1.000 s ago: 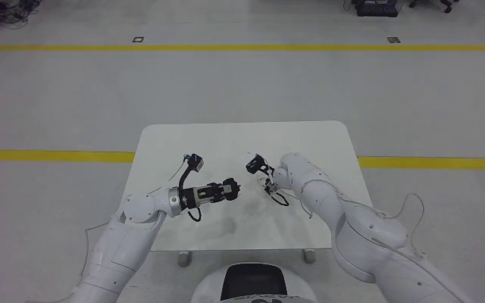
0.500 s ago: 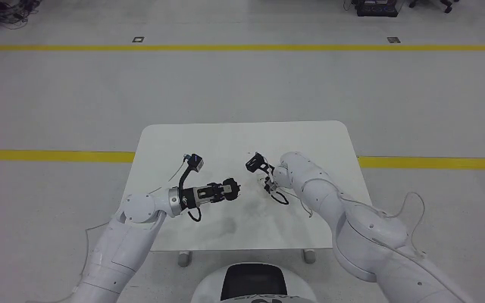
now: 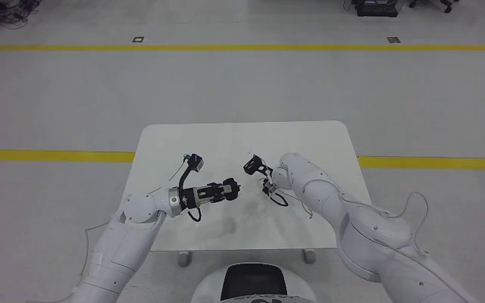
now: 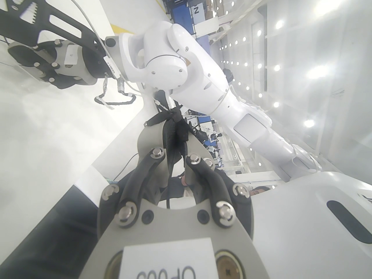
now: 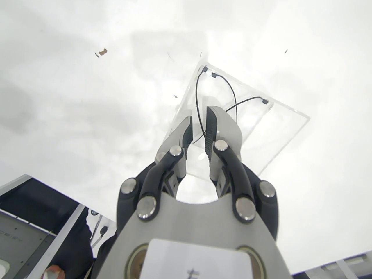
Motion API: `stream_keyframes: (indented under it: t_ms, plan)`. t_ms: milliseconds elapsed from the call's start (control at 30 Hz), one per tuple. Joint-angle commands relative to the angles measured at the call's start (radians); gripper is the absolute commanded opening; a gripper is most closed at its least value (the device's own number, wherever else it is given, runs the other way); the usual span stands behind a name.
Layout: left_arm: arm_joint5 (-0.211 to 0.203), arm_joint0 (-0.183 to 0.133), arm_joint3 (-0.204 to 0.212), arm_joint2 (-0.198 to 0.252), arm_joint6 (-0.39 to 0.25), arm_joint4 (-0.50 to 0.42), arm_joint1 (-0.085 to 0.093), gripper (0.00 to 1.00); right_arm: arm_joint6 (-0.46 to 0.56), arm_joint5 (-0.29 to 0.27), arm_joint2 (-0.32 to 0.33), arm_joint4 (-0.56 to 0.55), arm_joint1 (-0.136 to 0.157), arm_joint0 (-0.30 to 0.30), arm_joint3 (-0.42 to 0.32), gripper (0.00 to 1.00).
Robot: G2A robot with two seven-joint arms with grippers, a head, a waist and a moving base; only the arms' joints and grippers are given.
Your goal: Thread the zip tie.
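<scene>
Compared with a second ago, the right hand [image 3: 252,162] sits slightly closer to the left hand [image 3: 233,186], while the left arm is exactly where it was. Both hands hang over the middle of the white table [image 3: 303,144], near each other but not touching. The left one is a little closer to the table's near edge.

The left hand is closed, its two fingers pinched tight on the zip tie [image 4: 158,119]. The tie is a thin black plastic strip. A short dark end pokes out sideways past the fingertips, and the rest runs back between the fingers as a narrow black line.

The right hand points down at the table with its fingers only a narrow gap apart and nothing clamped in them. Directly beneath it a clear tray [image 5: 279,140] lies flat on the table. Inside are spare ties [image 5: 197,97], all slim, black and loosely curved, each with a small square head at one end. They cross one another near the tray's middle. One of them shows through the gap between the right hand's fingers, and I cannot tell if the fingertips touch it.
</scene>
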Motion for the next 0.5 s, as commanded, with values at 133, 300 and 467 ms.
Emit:
stream_keyframes:
  t_ms: [133, 300, 467]
  plan:
    - [0.0, 0.0, 0.0, 0.0, 0.0, 0.0, 0.0, 0.0, 0.005, 0.0, 0.0, 0.002, 0.003, -0.004, 0.0, 0.12]
    - [0.0, 0.0, 0.0, 0.0, 0.0, 0.0, 0.0, 0.0, 0.008, 0.0, 0.0, 0.001, 0.002, -0.003, 0.006, 0.11]
    - [0.0, 0.0, 0.0, 0.0, 0.0, 0.0, 0.0, 0.0, 0.008, 0.0, 0.0, -0.001, -0.002, -0.001, 0.015, 0.06]
